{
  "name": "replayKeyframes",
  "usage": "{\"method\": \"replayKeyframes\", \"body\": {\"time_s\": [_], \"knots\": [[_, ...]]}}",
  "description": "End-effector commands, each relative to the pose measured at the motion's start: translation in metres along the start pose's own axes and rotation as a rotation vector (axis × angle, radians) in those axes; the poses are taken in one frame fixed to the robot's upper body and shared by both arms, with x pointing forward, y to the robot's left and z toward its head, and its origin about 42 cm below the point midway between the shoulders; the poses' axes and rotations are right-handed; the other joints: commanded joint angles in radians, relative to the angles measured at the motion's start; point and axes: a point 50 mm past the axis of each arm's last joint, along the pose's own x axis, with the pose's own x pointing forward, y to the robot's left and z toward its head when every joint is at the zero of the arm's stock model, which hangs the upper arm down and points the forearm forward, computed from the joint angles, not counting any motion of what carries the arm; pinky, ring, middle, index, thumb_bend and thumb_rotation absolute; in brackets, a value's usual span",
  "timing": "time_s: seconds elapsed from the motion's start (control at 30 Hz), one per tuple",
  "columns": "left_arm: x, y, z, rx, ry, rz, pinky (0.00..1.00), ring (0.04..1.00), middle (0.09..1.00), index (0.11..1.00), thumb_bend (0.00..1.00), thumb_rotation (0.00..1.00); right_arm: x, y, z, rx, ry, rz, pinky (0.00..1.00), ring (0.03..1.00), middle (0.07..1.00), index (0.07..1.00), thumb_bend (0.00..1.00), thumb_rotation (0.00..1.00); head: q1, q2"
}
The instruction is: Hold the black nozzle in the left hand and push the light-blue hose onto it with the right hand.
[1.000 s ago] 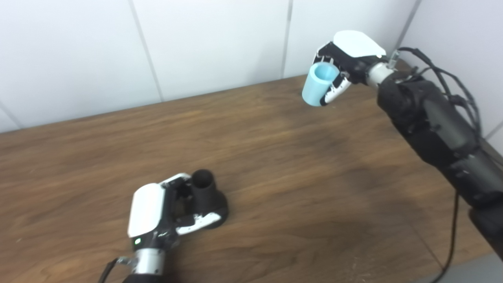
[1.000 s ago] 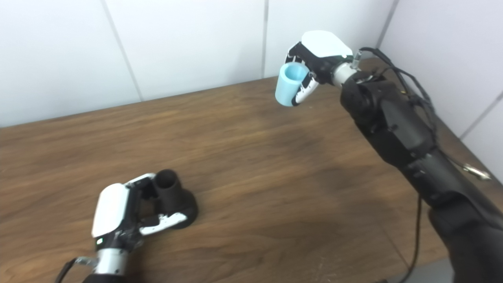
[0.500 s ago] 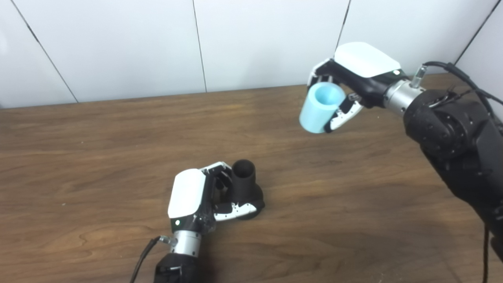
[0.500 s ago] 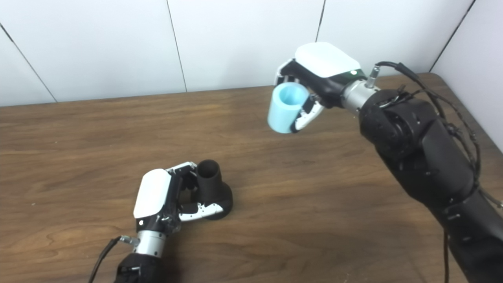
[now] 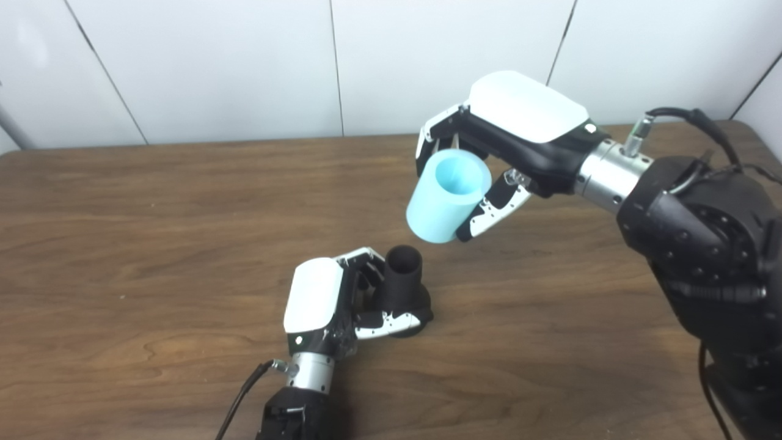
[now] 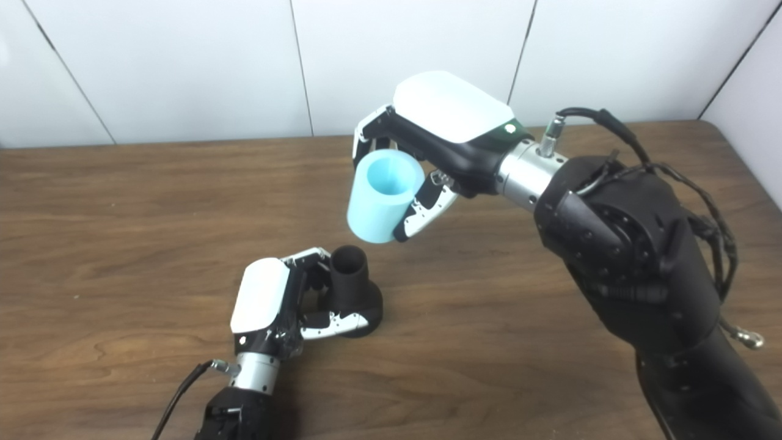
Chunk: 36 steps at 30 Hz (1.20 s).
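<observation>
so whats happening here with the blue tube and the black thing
A humanoid robot is fitting two parts together at a wooden table. Its left hand grips the black nozzle, which stands on the table with its open end up. Its right hand holds the light-blue hose in the air, above and a little right of the nozzle. The two parts are not yet touching.
</observation>
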Motion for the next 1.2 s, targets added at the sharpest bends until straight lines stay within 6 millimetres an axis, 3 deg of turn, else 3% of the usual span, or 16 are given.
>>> {"method": "replayKeyframes", "body": {"time_s": [0.0, 0.23, 1.17], "knots": [[-0.029, -0.034, -0.015, 0.003, 0.120, -0.195, 0.39, 0.447, 0.423, 0.490, 0.53, 0.00, 0.000, -0.012, 0.008, -0.021, -0.010, -0.043, 0.32, 0.370, 0.496, 0.535, 0.51, 0.00, 0.004, 0.003], [-0.029, -0.034, -0.014, 0.004, 0.129, -0.191, 0.35, 0.422, 0.410, 0.488, 0.52, 0.00, 0.004, 0.001, 0.013, 0.017, -0.024, 0.002, 0.33, 0.372, 0.496, 0.534, 0.51, 0.00, 0.013, 0.008], [-0.027, -0.030, -0.016, 0.010, 0.128, -0.188, 0.38, 0.458, 0.439, 0.490, 0.53, 0.00, 0.009, 0.015, 0.004, 0.006, -0.031, 0.028, 0.33, 0.377, 0.501, 0.514, 0.51, 0.00, 0.001, 0.014]]}}
